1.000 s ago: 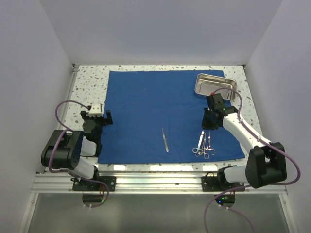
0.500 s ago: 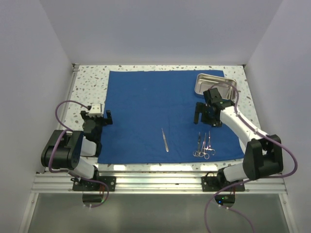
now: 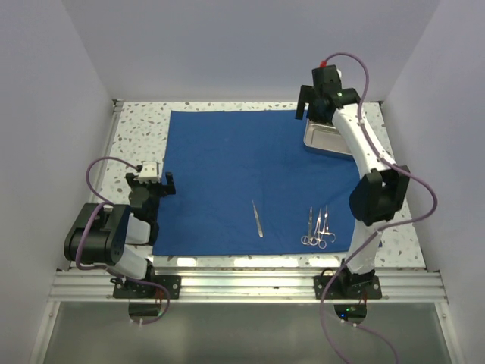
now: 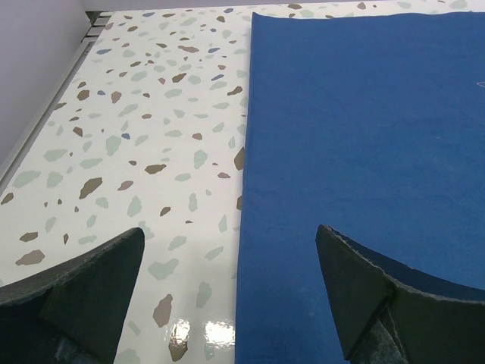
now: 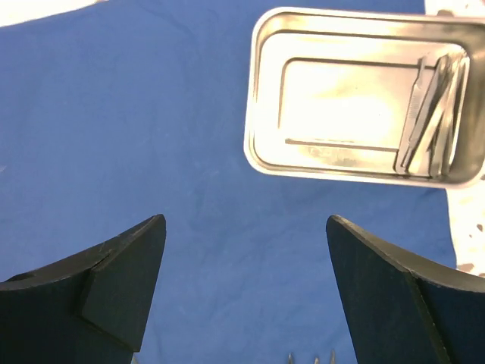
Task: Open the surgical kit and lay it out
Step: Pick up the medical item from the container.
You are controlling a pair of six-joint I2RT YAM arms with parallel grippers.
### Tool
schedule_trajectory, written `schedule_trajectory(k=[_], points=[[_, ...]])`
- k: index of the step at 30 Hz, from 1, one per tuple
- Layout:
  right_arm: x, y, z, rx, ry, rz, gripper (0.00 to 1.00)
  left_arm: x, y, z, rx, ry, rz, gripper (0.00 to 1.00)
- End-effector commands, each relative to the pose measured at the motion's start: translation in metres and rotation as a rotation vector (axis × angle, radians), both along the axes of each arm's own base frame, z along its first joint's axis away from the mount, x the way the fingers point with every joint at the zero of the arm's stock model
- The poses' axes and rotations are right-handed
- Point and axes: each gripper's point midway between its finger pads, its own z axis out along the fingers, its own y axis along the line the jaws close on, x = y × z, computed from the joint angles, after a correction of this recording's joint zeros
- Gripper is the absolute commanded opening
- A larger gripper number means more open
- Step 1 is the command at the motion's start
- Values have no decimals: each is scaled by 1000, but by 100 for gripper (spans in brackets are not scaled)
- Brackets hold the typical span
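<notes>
The royal-blue cloth [image 3: 242, 167] of the surgical kit lies spread flat on the table. Thin tweezers [image 3: 258, 218] and a cluster of ring-handled forceps [image 3: 318, 227] rest on its near part. The steel tray [image 3: 322, 140] stands at the cloth's far right corner. In the right wrist view the tray [image 5: 333, 98] holds a few steel instruments [image 5: 432, 114] at its right end. My right gripper [image 3: 312, 112] hangs high above the tray's left end, open and empty [image 5: 244, 220]. My left gripper [image 3: 150, 186] is open and empty over the cloth's left edge [image 4: 229, 230].
The terrazzo tabletop [image 4: 151, 114] shows to the left of the cloth [image 4: 364, 129] and as a strip round it. White walls close in the back and both sides. A metal rail [image 3: 242, 284] runs along the near edge.
My right gripper opened, leaving the forceps on the cloth. It then rose and swung back from them to above the tray. The left arm has not moved.
</notes>
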Motion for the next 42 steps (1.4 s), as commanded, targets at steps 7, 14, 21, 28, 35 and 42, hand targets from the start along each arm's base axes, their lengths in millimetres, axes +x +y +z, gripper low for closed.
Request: schedule_trajectory(k=[7, 14, 21, 28, 35, 42], points=[[47, -90, -72, -16, 138, -215, 89, 8, 1, 31, 7, -113, 12, 100], [69, -139, -110, 33, 176, -281, 86, 8, 2, 33, 9, -126, 14, 100], [86, -166, -150, 49, 207, -330, 82, 8, 1, 30, 6, -107, 12, 100], [111, -184, -165, 91, 157, -350, 79, 8, 1, 30, 6, -107, 12, 100], [122, -182, -180, 120, 146, -337, 75, 8, 1, 32, 7, -118, 12, 100], [131, -179, -158, 145, 71, -333, 70, 8, 1, 31, 5, -116, 11, 100]])
